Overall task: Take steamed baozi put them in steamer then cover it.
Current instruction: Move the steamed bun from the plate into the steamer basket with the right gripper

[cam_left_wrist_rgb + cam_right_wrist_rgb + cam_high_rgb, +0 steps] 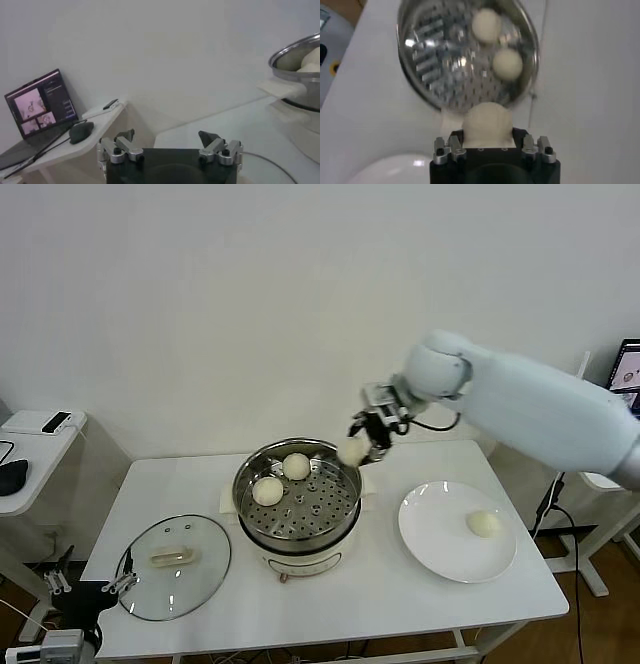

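Note:
The shiny steamer (345, 504) stands mid-table on its cream pot base and holds two baozi (296, 466) (267, 490). My right gripper (366, 444) is shut on a third baozi (351, 451) and holds it just above the steamer's far right rim. In the right wrist view that baozi (486, 124) fills the jaws, with the steamer (435, 75) and its two buns (486, 25) (507, 63) beyond. A fourth baozi (484, 524) lies on the white plate (435, 534). The glass cover (205, 579) lies flat at front left. My left gripper (170, 142) is open and empty, parked low at the table's left corner.
A side table (30, 446) with a mouse stands at far left; the left wrist view shows a laptop (37, 107) on it. The steamer's rim and cream handle (282, 89) show at the edge of the left wrist view. The wall is close behind the table.

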